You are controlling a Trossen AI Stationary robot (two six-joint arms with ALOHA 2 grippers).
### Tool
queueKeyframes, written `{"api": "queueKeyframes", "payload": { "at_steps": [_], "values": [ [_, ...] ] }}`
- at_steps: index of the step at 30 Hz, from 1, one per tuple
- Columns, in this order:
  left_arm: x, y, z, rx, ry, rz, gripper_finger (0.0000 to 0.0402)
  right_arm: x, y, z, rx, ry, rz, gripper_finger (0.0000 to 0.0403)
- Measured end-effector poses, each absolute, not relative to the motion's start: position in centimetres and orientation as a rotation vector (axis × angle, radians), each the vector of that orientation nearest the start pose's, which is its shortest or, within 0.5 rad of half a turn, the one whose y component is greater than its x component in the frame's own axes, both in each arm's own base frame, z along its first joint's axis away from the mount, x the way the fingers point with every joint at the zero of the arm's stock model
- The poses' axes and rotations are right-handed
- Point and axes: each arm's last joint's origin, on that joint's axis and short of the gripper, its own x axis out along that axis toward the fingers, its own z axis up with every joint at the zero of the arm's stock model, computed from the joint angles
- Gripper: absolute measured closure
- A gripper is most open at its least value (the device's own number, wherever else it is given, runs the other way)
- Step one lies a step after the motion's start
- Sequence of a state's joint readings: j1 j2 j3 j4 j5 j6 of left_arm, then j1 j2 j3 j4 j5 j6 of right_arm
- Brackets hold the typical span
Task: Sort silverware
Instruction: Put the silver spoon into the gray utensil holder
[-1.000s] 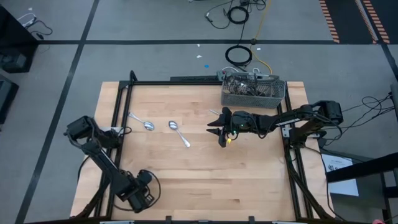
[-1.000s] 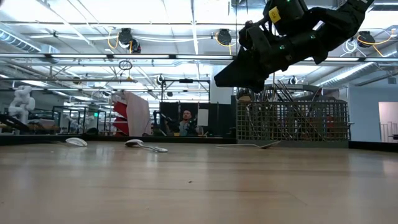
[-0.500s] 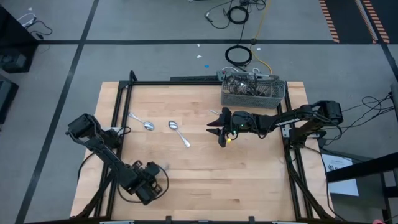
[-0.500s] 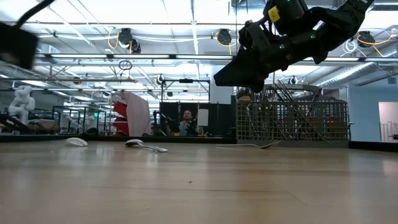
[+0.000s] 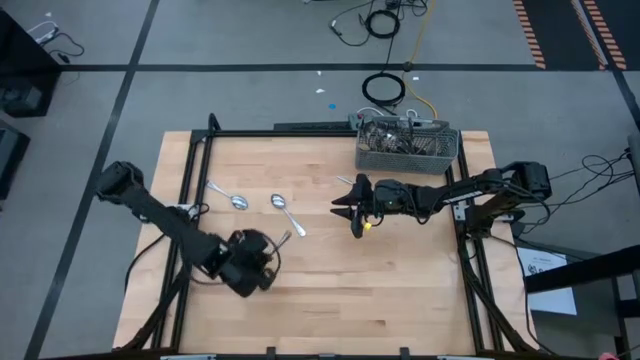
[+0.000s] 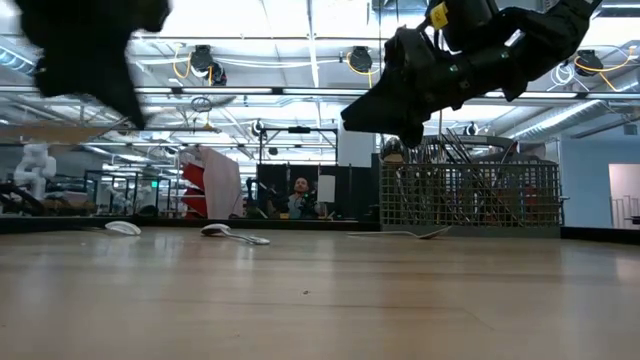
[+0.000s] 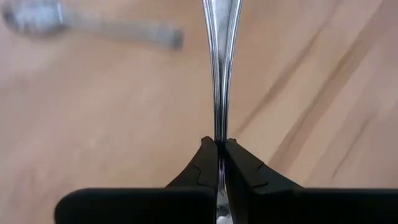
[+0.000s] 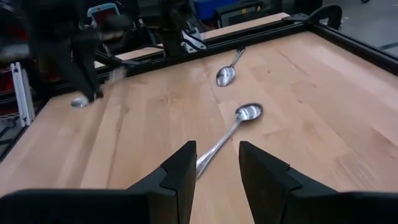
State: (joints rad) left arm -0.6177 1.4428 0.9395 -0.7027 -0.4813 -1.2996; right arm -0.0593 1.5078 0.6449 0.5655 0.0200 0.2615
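Note:
My left gripper [image 5: 266, 252] is above the table's near-left part, shut on a slender piece of silverware [image 5: 284, 239] whose free end sticks out toward the far right. Which kind of piece it is, I cannot tell. Two spoons [image 5: 233, 199] [image 5: 287, 214] lie flat on the wood left of centre, also seen from my right wrist as spoons [image 8: 226, 74] [image 8: 239, 118]. My right gripper [image 5: 346, 207] hangs open above the table's middle, clear of everything. The grey wire-mesh basket [image 5: 407, 146] at the far right holds several more pieces. My left gripper pinches the narrow part of the piece's handle [image 7: 219, 134] between its two fingertips [image 7: 208, 163]. The fingers lie along the handle, which runs straight out from them and widens toward its free end [image 7: 221, 25]. The piece is lifted clear of the table.
One more silver piece [image 5: 346, 181] lies on the wood just in front of the basket, seen as a flat piece [image 6: 405, 234] in the low view. A black frame [image 5: 195, 150] edges the table. Bare wood lies across the near half. A person [image 6: 298, 195] sits in the room beyond.
My left gripper has swung from the table's near-left corner toward the far edge and the middle, rising as it went. The silver piece now shows sticking out of its fingers, clear of the wood. My right gripper has kept still.

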Motion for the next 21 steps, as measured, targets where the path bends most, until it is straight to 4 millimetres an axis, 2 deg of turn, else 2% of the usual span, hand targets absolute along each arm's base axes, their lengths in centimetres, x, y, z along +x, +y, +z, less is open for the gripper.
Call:
{"api": "queueKeyframes", "payload": {
  "at_steps": [5,9,15,19,21],
  "values": [
    [22.9,-12.1,24.7,-0.610,0.651,0.496,0.0389,30.1,-1.4,19.4,0.257,0.258,-0.095,0.0289],
    [23.0,-10.4,27.5,-0.637,0.513,0.435,0.0389,30.4,-0.7,21.0,0.125,0.098,0.025,0.0289],
    [22.7,-8.0,31.8,-0.660,0.333,0.230,0.0389,30.4,1.3,24.3,-0.167,-0.225,0.156,0.0289],
    [22.1,-7.0,34.8,-0.644,0.186,0.027,0.0389,31.6,3.3,27.5,-0.292,-0.323,0.142,0.0289],
    [21.7,-6.6,35.9,-0.630,0.137,-0.082,0.0389,32.6,4.2,29.7,-0.385,-0.312,0.096,0.0289]
  ]
}}
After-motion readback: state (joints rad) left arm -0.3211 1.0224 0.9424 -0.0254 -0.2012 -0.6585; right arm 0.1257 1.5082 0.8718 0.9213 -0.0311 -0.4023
